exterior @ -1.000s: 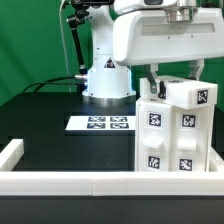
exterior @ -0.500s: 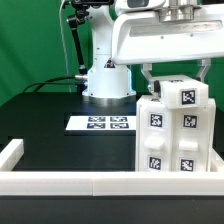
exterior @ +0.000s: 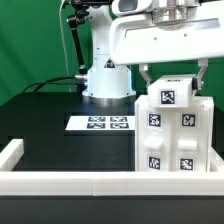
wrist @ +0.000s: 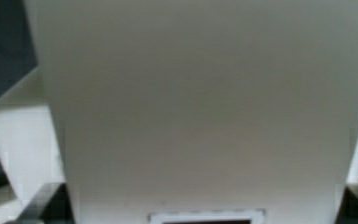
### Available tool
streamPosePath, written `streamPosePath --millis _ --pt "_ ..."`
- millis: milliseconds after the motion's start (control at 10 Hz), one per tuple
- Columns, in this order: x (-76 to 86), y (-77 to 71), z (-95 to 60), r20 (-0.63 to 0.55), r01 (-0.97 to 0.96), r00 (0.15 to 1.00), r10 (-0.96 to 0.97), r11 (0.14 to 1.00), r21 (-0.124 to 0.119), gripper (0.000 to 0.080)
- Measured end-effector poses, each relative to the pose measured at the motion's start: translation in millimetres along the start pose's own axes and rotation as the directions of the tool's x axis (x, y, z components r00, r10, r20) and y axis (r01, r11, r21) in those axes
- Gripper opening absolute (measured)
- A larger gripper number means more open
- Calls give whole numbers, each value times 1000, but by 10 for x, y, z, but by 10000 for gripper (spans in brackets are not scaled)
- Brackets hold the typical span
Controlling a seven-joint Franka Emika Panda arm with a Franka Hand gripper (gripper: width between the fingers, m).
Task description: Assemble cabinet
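I see one big white cabinet body [exterior: 172,140] and one small white block [exterior: 172,93] sitting on top of it. I count six black-and-white square tags on them: two on the block and four on the body's front. The cabinet is tall, plain and boxy. It stands just beside the flat marker board [exterior: 101,124], on the exterior view's right, close to the low white rail [exterior: 100,183]. My claw [exterior: 170,74] hangs right over the block, a finger at each side. I am squeezing it.
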State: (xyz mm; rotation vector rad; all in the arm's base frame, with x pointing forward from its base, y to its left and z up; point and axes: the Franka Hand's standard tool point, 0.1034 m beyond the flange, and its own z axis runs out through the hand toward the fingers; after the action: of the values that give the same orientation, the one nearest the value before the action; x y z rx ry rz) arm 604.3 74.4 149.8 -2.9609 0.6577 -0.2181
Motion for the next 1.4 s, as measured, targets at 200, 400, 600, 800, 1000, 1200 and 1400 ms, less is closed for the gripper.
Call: streamPosePath --millis 200,400,600,800,1000,1200,1400 --pt "-84 -29 18 1 -259 966 259 966 0 560" --pt "-93 -26 17 20 -482 876 482 876 0 560" --pt "-96 -27 19 33 -600 800 600 800 4 560" --pt "-97 -27 20 37 -672 740 671 741 3 560" --pt "-101 -30 22 48 -781 624 780 624 0 560" --pt "-107 -48 18 65 -870 492 868 493 -1 560" --pt "-143 -53 12 76 -972 231 970 234 -23 560"
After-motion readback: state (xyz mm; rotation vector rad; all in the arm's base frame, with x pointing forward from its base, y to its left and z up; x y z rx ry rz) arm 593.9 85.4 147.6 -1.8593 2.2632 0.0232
